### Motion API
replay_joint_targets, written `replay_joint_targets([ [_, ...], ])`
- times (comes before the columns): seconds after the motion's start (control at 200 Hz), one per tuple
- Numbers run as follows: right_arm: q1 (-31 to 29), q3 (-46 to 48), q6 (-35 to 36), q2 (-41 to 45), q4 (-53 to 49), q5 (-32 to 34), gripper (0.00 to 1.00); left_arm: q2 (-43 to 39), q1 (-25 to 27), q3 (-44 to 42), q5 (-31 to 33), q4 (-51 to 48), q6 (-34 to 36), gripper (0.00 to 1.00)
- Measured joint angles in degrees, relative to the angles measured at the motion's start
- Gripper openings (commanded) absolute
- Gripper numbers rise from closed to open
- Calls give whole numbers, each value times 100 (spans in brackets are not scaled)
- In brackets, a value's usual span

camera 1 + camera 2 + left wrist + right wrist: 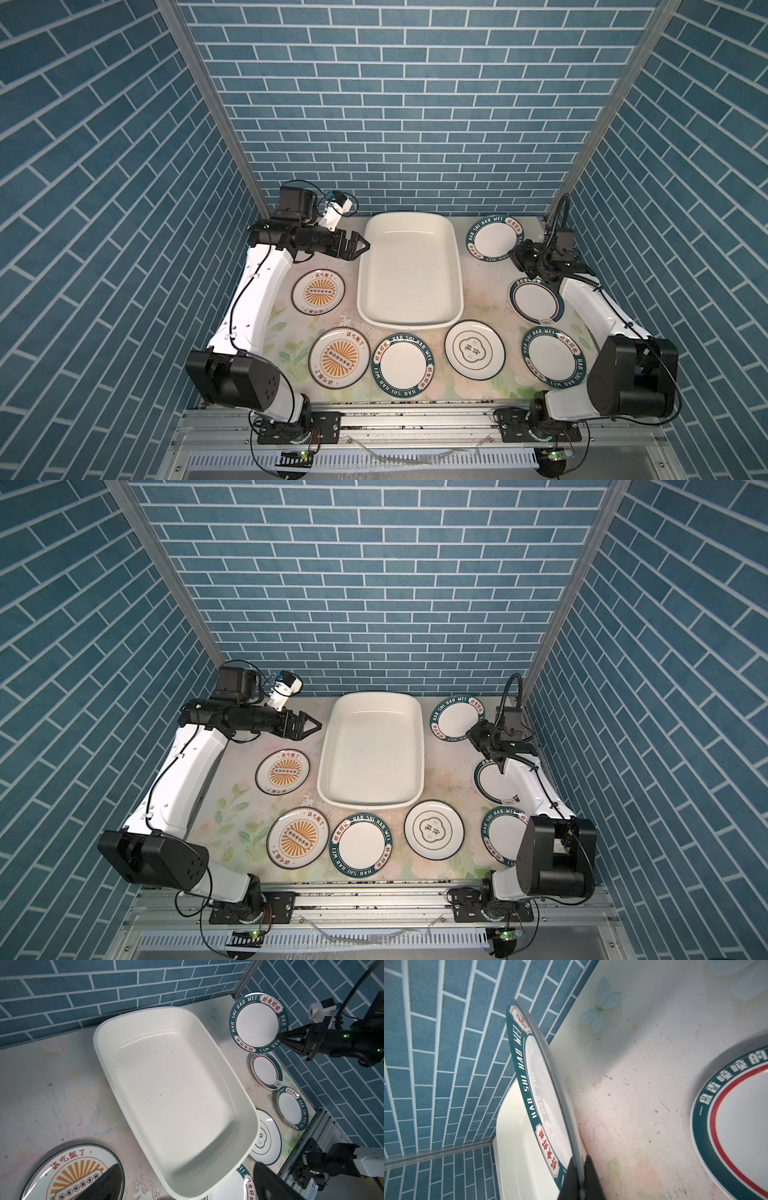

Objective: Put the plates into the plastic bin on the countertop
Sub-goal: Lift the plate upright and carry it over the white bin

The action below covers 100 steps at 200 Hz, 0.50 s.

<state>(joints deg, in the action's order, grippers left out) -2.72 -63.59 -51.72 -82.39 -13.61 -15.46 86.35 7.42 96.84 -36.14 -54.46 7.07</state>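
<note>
The cream plastic bin stands empty at the back middle of the flowered countertop. My right gripper is shut on the rim of a green-lettered plate. It holds that plate tilted above the back right corner, just right of the bin. My left gripper hangs open and empty at the bin's back left rim.
Several plates lie flat around the bin: two orange sunburst plates on the left, a green-rimmed plate and a quatrefoil plate in front, and two more on the right. Blue tiled walls close three sides.
</note>
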Motion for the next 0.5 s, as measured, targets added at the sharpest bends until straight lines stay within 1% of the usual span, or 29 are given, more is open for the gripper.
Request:
replay_joint_targets([
  [0.13,-498,-487,37,-129,-146,101,0,-11,0,9,35,-2,0,100],
  [0.265,-1049,-1075,59,-564,-74,146,0,-17,0,59,66,-2,2,100],
  [0.395,-1425,-1237,33,-997,192,219,0,-20,0,120,127,-9,4,100],
  [0.5,-1698,-1384,-48,-1506,334,234,0,-22,0,160,142,-9,2,99],
])
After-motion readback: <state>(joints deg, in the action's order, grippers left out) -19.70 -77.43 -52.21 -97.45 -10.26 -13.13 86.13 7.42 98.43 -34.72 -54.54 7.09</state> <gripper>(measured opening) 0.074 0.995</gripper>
